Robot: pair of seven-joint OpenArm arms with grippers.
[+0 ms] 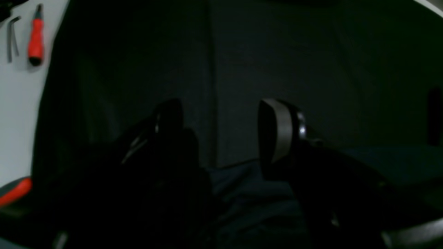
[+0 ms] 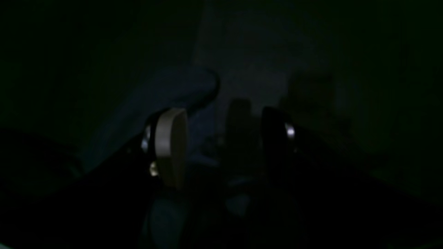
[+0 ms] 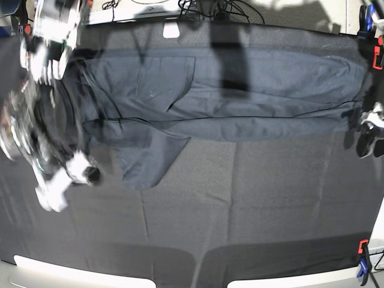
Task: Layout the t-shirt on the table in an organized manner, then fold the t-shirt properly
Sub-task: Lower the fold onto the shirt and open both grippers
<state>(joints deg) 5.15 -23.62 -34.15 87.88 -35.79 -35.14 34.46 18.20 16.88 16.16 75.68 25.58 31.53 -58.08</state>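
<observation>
Screwdriver [image 1: 35, 38] and hex key [image 1: 12, 39] beside table [image 3: 240, 204] — t-shirt [image 3: 240, 96] spread

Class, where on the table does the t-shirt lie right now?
In the base view the t-shirt lies stretched across the far half of the table, nearly from side to side, with one sleeve pointing toward the near edge at left.

Cables [image 3: 207, 7] tangle on a pale surface [image 3: 129, 13] behind.
</observation>
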